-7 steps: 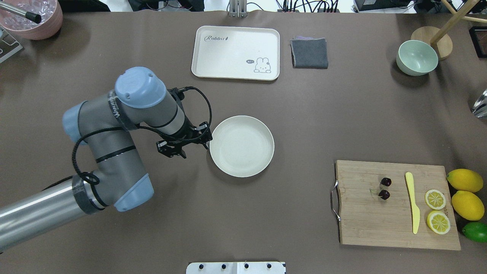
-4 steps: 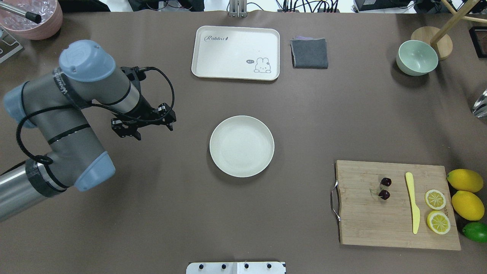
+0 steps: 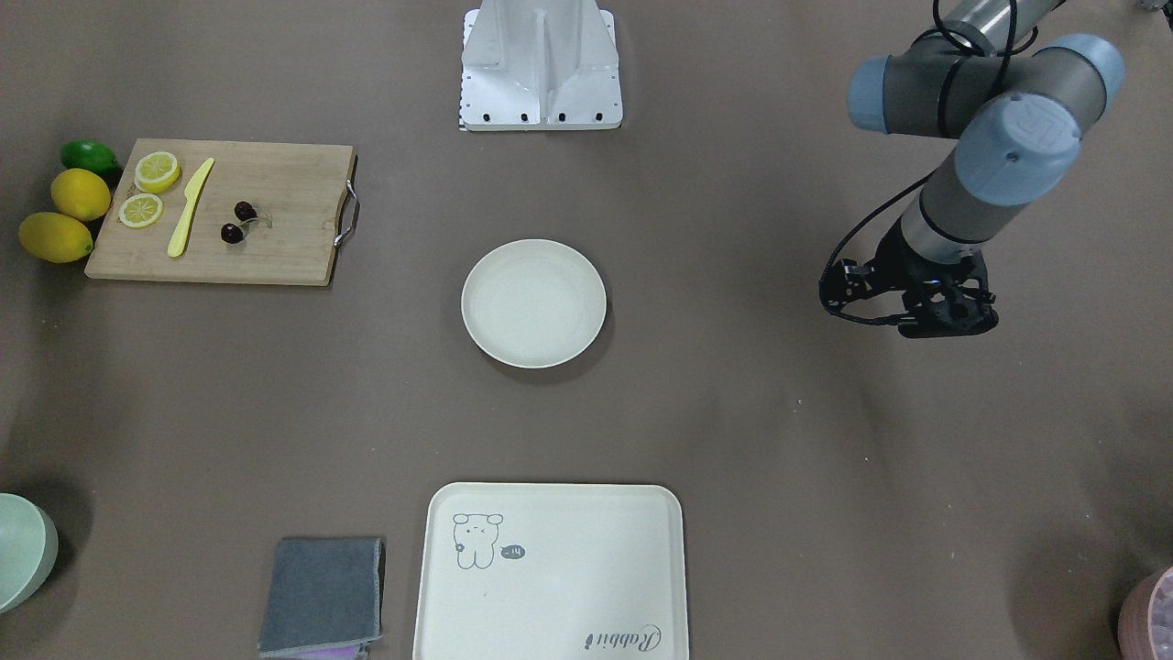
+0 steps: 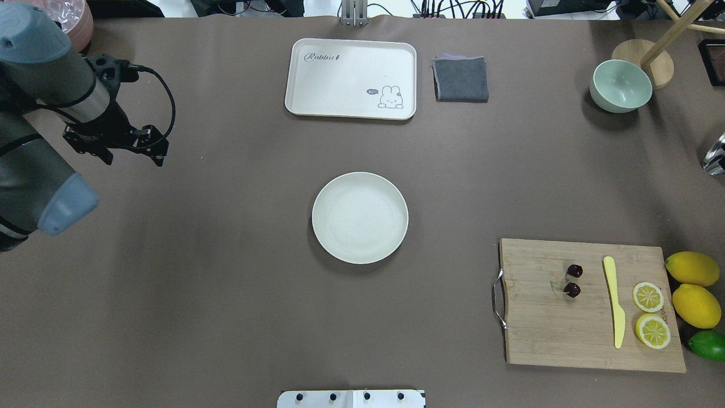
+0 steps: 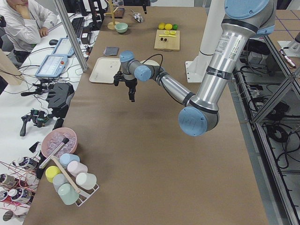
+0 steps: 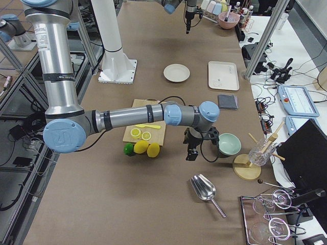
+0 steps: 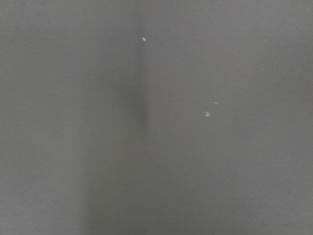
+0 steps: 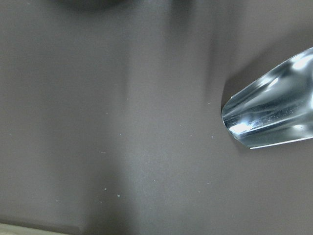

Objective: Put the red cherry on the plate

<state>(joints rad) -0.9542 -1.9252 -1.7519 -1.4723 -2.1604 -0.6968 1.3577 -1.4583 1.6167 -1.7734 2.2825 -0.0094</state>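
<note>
The red cherry point(image 4: 573, 280), two dark glossy cherries on one pale stem, lies on the wooden cutting board point(image 4: 544, 328) at the right front; in the front-facing view the red cherry point(image 3: 238, 222) is at upper left. The cream plate point(image 4: 359, 217) sits bare at the table's centre, and the front-facing view shows the same plate point(image 3: 533, 302). My left gripper point(image 4: 116, 148) hangs over bare table far to the plate's left, fingers pointing down and open. My right gripper point(image 6: 191, 152) shows only from the right end, beside the green bowl; it is open and empty.
A yellow knife point(image 4: 614, 300), two lemon slices point(image 4: 648, 297), two lemons point(image 4: 694, 289) and a lime point(image 4: 708, 344) sit on or beside the board. At the back are a rabbit tray point(image 4: 351, 79), grey cloth point(image 4: 461, 79) and green bowl point(image 4: 620, 85). A metal scoop point(image 6: 204, 190) lies near my right gripper.
My left arm has swung away from the plate's left rim, toward the table's far left. Plate and cherry have not moved.
</note>
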